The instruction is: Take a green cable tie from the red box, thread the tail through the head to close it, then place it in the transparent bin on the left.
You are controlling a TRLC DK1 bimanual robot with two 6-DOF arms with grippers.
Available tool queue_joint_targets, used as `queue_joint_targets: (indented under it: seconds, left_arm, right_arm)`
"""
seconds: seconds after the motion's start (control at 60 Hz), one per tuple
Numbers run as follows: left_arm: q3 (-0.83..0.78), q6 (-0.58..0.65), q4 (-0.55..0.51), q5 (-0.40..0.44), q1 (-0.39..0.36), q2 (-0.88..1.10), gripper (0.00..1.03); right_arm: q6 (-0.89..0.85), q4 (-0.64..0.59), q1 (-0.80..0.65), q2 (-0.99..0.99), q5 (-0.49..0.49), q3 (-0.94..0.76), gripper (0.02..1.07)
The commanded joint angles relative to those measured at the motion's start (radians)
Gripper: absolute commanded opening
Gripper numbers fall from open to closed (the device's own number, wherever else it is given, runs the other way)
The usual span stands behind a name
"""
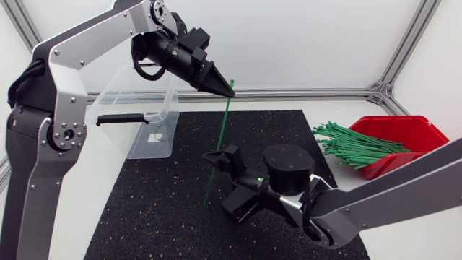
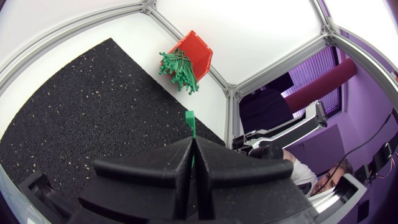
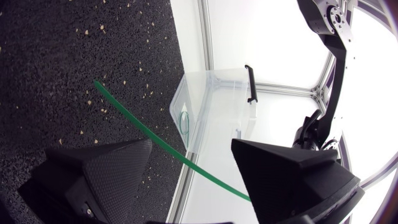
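Green cable tie point(image 1: 224, 119) upright, unclosed, red box point(image 1: 419, 132) full of ties point(image 1: 357, 144), transparent bin point(image 1: 137, 94) upright, left

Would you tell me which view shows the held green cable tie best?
The head view: nearly the whole cable tie shows, hanging from the left pincer. The left wrist view shows only its end; the right wrist view, a slanted stretch.

White table point(image 1: 339, 108), black speckled mat point(image 1: 166, 202), aluminium frame point(image 1: 303, 92)
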Motion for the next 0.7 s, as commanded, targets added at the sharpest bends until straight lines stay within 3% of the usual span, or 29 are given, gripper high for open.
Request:
queue_joint_targets:
  seconds: [0.0,0.183,0.683]
  left_arm:
    - [0.016,0.050,-0.038,0.016,-0.004,0.025,0.03]
    - [0.004,0.079,-0.067,0.016,0.004,0.021,0.03]
    - [-0.052,0.118,-0.082,0.018,0.013,-0.008,0.03]
  right_arm:
    - [-0.027,0.017,0.015,0.028,-0.003,0.019,0.80]
    - [-0.025,0.019,0.024,0.032,-0.008,0.022,0.50]
    - [0.074,0.022,0.061,-0.047,-0.010,-0.003,0.38]
